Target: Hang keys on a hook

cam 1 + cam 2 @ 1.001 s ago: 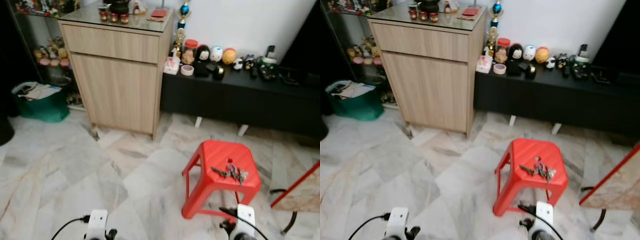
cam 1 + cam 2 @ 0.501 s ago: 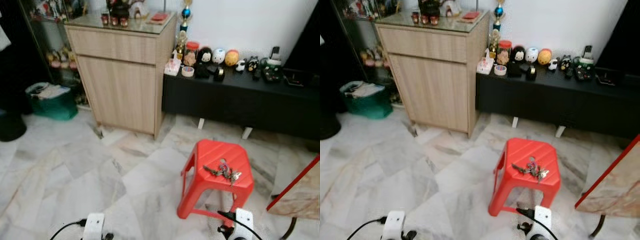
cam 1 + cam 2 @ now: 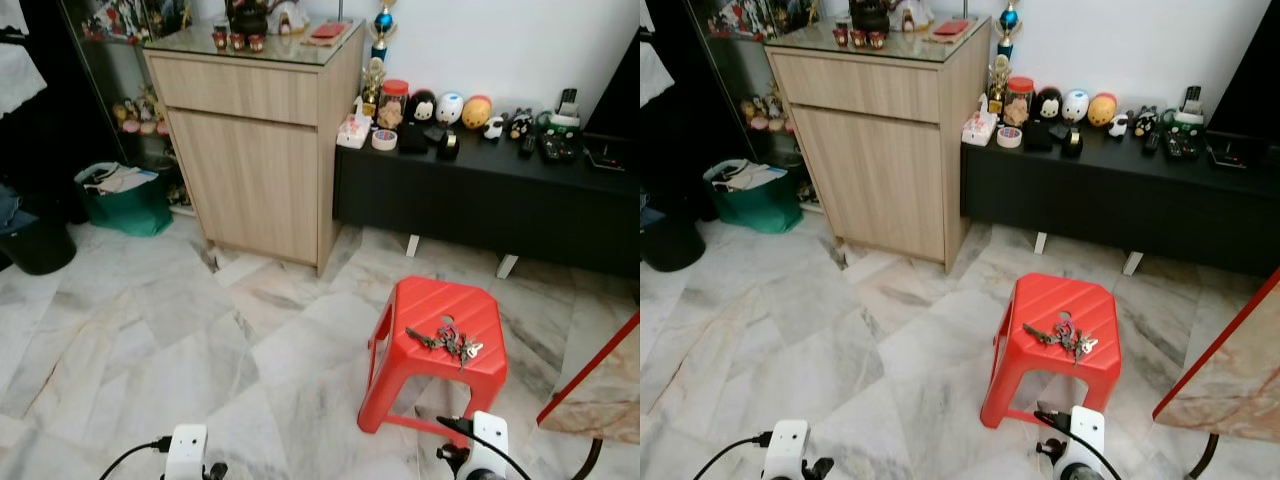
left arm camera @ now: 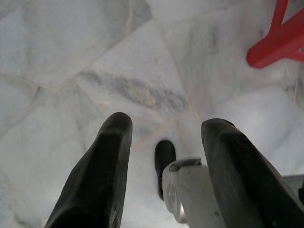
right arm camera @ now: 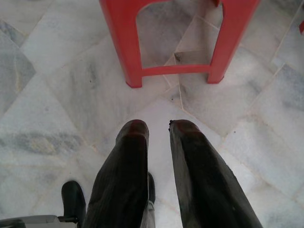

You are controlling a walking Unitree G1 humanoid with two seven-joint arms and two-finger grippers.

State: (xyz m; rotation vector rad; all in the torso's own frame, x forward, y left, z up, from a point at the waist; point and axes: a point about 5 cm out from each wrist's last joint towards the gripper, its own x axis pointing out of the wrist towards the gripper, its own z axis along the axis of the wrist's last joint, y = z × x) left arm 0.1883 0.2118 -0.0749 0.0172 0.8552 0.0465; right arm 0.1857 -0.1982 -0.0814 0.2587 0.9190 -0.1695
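On the red stool [image 3: 440,335] near-right lie the keys [image 3: 446,340]; approaching, both my grippers hang empty: left [image 4: 164,142] spread wide, right [image 5: 159,130] narrowly parted.

Bare marble floor [image 3: 150,340] on the robot's left, red stool [image 3: 440,345] close ahead at right.

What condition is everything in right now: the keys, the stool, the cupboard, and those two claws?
keys: lying loose on the stool, not held
red stool: upright on the floor
wooden cabinet: door and drawer closed
left gripper: open, holding nothing, above the floor
right gripper: fingers slightly apart, holding nothing, near the stool's legs
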